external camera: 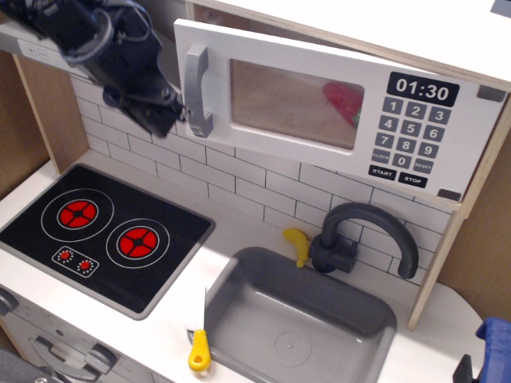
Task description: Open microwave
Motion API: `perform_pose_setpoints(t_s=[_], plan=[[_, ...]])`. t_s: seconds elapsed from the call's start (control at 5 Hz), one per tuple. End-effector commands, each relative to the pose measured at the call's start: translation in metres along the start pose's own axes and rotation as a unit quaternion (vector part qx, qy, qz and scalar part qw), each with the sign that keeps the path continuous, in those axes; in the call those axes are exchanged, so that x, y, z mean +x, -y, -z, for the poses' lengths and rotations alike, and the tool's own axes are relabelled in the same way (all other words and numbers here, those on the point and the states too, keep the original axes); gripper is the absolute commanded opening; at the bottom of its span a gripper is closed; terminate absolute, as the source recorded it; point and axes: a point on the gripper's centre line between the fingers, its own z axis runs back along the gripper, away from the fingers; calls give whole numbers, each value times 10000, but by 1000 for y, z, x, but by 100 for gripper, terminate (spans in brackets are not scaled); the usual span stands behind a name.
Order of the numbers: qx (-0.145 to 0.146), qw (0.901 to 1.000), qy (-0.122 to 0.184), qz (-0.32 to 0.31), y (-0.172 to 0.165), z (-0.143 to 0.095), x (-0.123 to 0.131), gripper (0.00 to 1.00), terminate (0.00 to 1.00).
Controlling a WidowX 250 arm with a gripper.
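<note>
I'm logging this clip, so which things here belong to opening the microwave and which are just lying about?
Part of the job:
- microwave, door swung partly out
- its grey handle
- claw, just left of the handle

Just lying about:
- banana
- knife
- sink
- faucet
- stove

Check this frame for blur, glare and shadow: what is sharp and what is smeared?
In the only view, observation.image, the claw and arm are motion-blurred, so its opening cannot be read. The microwave, its handle and clock are sharp. The window has a hazy sheen, leaving the red thing inside soft. The faucet throws a faint shadow on the tiles; lighting is even.
</note>
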Motion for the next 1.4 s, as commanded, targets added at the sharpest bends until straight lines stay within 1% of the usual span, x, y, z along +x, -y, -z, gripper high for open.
perform_pose_setpoints(t_s=[0.0,0.2,0.4,0.6,0.8,1.0,1.2], plan=[[392,9930,-738,-836,7,-29,-18,100,0],[1033,9718,-909,-1915,-16,-12,6,100,0],[1489,9514,-906,-2541,-39,-3,14,100,0],[1629,9357,-677,-3056,-65,2,32,100,0],[1803,9133,-470,-3621,-84,-1,47,100,0],[1942,8820,-181,-4290,-104,-4,61,100,0],[2016,8450,-282,-4945,-120,-2,71,100,0]])
